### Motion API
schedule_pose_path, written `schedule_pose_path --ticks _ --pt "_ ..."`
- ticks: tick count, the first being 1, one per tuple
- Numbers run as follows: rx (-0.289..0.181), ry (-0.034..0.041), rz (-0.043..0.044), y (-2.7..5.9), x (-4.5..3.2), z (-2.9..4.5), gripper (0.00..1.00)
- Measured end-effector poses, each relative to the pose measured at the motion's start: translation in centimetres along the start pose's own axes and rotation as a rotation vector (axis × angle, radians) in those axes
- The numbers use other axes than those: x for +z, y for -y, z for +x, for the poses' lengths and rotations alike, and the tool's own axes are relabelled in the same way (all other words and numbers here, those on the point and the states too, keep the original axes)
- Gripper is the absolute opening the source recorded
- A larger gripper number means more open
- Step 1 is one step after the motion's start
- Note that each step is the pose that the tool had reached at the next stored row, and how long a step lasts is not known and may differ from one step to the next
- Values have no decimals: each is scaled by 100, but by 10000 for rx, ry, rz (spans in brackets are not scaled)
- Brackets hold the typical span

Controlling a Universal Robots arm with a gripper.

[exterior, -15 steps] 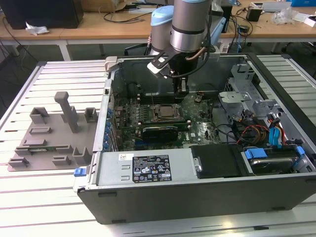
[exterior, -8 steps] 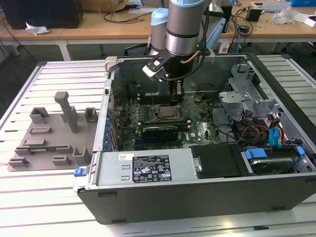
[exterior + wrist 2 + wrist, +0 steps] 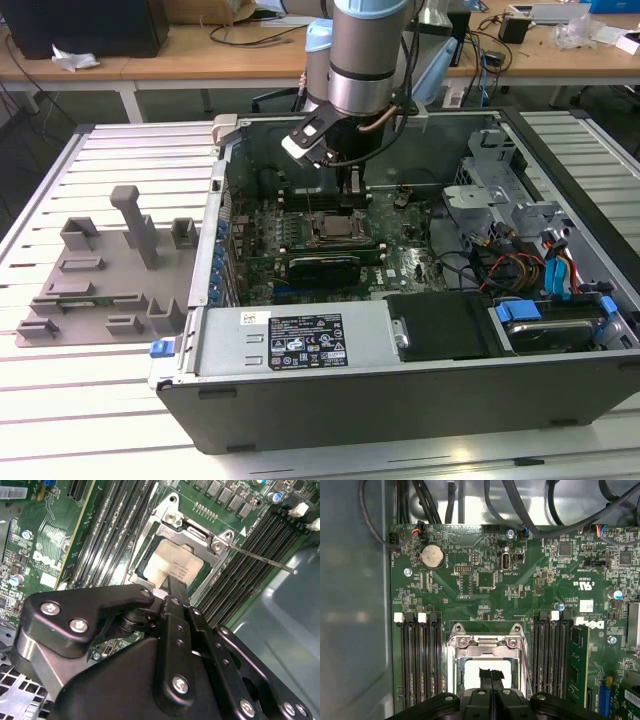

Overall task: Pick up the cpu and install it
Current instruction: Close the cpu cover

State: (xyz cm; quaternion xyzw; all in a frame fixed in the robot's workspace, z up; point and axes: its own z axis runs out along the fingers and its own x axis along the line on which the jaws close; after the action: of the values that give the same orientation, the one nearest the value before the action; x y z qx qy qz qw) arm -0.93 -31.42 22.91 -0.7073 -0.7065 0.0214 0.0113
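1. White slatted table: carries all items.
2. Computer case: lies on its side on the table, open, interior exposed.
3. Arm: reaches down into the case from above, over the middle of the board.
4. Grey moulded tray: on the table beside the case, at the exterior view's left, apart from the arm.
5. Green motherboard: flat on the case floor. Black memory slots run on both sides of the socket.
6. Socket: square metal frame, standing open in both wrist views. A thin lever rod juts out from one corner.
7. Gripper: directly over the socket. The fingers are pressed together, with only a fine seam between them and nothing seen clamped.
8. The cpu: pale, silvery square lying inside the socket frame, under the fingertips. The tips overlap its near edge. Contact between the tips and the chip cannot be determined.
9. Coin cell: on the board, well apart from the socket.
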Motion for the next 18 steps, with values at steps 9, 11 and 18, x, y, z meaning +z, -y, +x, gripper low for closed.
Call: schedule_pose_path --ticks 9,11,18 --pt "-1300 60 -19 1 0 0 11" --pt "-1732 81 -25 1 0 0 11" --pt "-3615 167 -52 1 0 0 11"
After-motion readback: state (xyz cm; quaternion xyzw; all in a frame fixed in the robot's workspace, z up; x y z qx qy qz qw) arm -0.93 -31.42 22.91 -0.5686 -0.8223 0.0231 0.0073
